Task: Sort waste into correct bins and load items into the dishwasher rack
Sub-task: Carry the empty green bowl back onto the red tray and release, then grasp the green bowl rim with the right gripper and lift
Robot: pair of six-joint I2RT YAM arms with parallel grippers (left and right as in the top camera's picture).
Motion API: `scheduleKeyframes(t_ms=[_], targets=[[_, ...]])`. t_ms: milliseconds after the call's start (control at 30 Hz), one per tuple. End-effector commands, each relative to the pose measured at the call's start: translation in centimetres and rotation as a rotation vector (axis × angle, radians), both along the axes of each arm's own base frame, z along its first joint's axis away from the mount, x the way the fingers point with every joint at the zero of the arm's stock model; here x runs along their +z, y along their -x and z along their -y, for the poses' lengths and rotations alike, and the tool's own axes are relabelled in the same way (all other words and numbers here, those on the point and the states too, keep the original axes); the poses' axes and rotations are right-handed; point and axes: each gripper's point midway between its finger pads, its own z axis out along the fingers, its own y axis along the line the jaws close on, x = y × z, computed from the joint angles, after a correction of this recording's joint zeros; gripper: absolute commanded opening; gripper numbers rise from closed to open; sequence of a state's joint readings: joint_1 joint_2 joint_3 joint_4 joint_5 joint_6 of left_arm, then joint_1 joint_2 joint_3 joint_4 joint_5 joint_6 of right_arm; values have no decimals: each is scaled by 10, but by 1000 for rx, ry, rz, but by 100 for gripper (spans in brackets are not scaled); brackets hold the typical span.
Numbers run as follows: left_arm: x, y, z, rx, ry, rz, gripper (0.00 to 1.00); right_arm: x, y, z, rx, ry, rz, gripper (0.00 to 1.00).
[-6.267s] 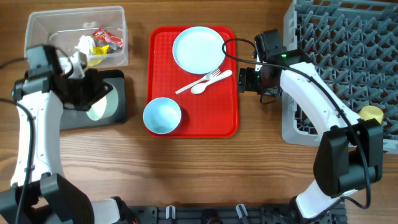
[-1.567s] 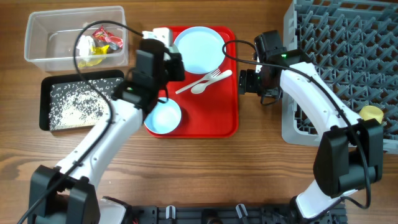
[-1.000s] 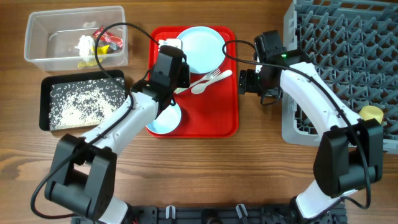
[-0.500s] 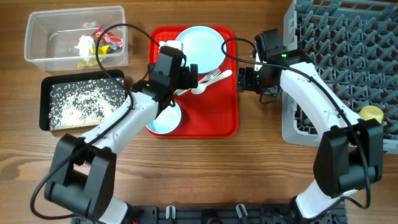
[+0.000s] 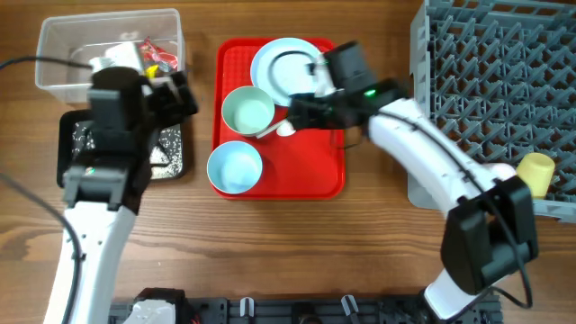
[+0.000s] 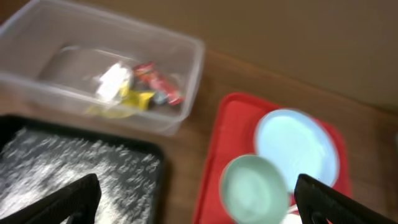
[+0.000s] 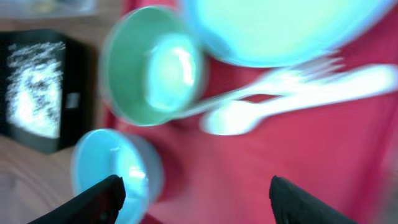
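While both my grippers hang open and empty, the dishes wait on the red tray (image 5: pixel 310 180).

My left gripper (image 6: pixel 196 190) hovers above the black tray (image 5: pixel 173 160), jaws spread wide, holding nothing. Its matte floor is speckled with white grains (image 6: pixel 74 177). The clear tub (image 5: pixel 63 40) beside it keeps the crumpled wrappers (image 6: pixel 155 84) and tissue (image 6: pixel 114 81), so dry waste and food scraps sit apart. My right gripper (image 7: pixel 202 196) hangs over the fork (image 7: pixel 273 84) and spoon (image 7: pixel 292 102), jaws well apart, gripping nothing; I judge it is lining up on the green bowl. Smooth round bowls, green (image 5: pixel 247 108) and blue (image 5: pixel 235 167), sit near the plate (image 5: pixel 286 67). The pegged grey rack (image 5: pixel 504 81) on my right holds a yellow cup (image 5: pixel 537 169).
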State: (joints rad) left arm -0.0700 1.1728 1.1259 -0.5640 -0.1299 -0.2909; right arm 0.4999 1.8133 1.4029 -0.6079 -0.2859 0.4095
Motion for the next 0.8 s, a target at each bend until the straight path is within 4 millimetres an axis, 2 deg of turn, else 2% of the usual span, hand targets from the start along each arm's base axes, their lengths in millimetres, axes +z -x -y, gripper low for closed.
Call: scheduleKeyframes(t_ms=[0,100,200,333,567,667,767], targets=[[-21,11,-24,68,13,-95,100,12,-4,-21,-94,16,60,79],[-36,17,-32,88,17,-162,100,8,-7,-30,-108,22,86,79],[-49,14,-35,93,14,-203,100,2,-17,-34,-144,-1,87,77],[-67,9,-33,86,22,-260,100,-4,-32,-40,-200,-46,94,73],[-104,1,-27,60,47,-367,100,-28,-51,-60,-259,-144,68,70],[-117,0,-27,60,47,-403,100,-43,-52,-57,-274,-121,50,69],[-125,-1,-27,61,48,-427,100,-58,-52,-52,-288,-84,29,61]])
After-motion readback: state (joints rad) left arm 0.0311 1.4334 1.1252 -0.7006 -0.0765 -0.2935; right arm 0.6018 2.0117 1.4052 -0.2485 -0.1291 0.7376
